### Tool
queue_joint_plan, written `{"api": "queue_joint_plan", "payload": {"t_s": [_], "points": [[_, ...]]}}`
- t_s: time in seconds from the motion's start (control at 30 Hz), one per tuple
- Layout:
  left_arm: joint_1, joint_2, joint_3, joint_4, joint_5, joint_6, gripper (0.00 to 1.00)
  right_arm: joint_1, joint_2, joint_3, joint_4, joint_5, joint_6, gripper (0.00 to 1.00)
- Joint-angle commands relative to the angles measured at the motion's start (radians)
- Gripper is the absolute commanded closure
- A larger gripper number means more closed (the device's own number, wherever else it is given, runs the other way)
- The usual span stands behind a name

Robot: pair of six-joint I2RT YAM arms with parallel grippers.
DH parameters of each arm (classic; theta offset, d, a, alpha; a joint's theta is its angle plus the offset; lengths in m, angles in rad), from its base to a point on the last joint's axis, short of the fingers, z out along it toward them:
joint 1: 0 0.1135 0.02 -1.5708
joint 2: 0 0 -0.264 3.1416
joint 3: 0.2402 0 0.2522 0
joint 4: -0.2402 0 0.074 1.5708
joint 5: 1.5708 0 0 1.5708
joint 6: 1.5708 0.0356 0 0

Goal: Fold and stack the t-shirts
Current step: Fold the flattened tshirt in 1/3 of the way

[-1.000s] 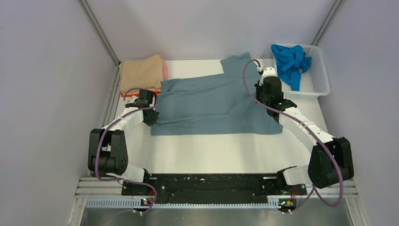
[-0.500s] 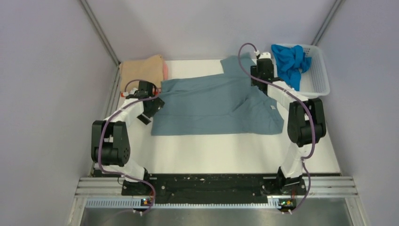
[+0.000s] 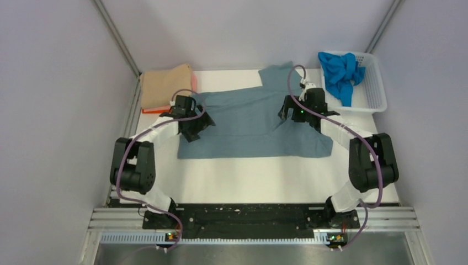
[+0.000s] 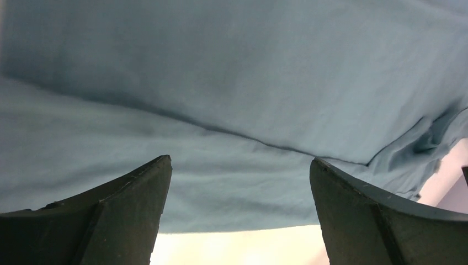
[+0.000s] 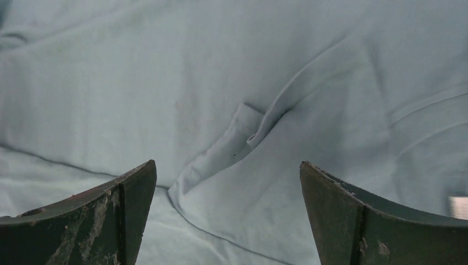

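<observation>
Right now both sets of jaws are spread wide with nothing pinched. The left gripper (image 4: 237,165) hangs over the left edge of the soft, dusty grey-blue t-shirt (image 3: 248,124) lying flat on the table, and the right gripper (image 5: 227,165) hangs above a creased flap near its right side. Beyond the right jaws a crumpled bright blue t-shirt (image 3: 339,72) lies in a white plastic mesh basket (image 3: 378,83), and a folded tan t-shirt (image 3: 165,85) sits outside the left jaws.

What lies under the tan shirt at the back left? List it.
Beneath the tan shirt, a pink edge shows at its right side and an orange edge along its near side, probably folded shirts. The rest is covered, so anything else beneath is hidden.
</observation>
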Motion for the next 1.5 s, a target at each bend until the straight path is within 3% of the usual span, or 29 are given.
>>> {"api": "queue_joint_plan", "payload": {"t_s": [0.0, 0.13, 0.33, 0.6, 0.77, 0.9, 1.07, 1.27, 1.37, 1.47], "points": [[-0.025, 0.148, 0.028, 0.106, 0.116, 0.028, 0.01, 0.009, 0.106, -0.01, 0.066, -0.121, 0.079, 0.01], [-0.026, 0.203, 0.001, 0.107, 0.115, 0.017, 0.01, 0.025, 0.131, -0.047, 0.037, -0.082, 0.08, 0.01], [-0.039, 0.117, -0.177, 0.121, 0.089, 0.001, 0.01, 0.026, -0.009, -0.25, 0.018, 0.003, 0.146, 0.01], [-0.174, -0.18, -0.491, 0.018, 0.006, -0.125, 0.01, 0.042, -0.351, -0.497, -0.146, 0.046, 0.221, 0.01], [-0.255, -0.369, -0.597, -0.11, -0.054, -0.245, 0.01, 0.107, -0.55, -0.576, -0.321, 0.08, 0.301, 0.01], [-0.274, -0.482, -0.653, -0.106, -0.028, -0.288, 0.01, 0.13, -0.664, -0.603, -0.412, 0.099, 0.353, 0.01], [-0.281, -0.543, -0.597, -0.218, -0.08, -0.288, 0.01, 0.131, -0.722, -0.576, -0.43, 0.14, 0.325, 0.01], [-0.28, -0.572, -0.413, -0.246, -0.179, -0.191, 0.01, 0.131, -0.716, -0.401, -0.402, 0.217, 0.259, 0.01], [-0.25, -0.511, -0.311, -0.194, -0.278, -0.14, 0.01, 0.131, -0.713, -0.351, -0.318, 0.248, 0.246, 0.01], [-0.174, -0.376, -0.16, -0.164, -0.265, -0.053, 0.01, 0.129, -0.7, -0.341, -0.2, 0.307, 0.25, 0.01]]}}
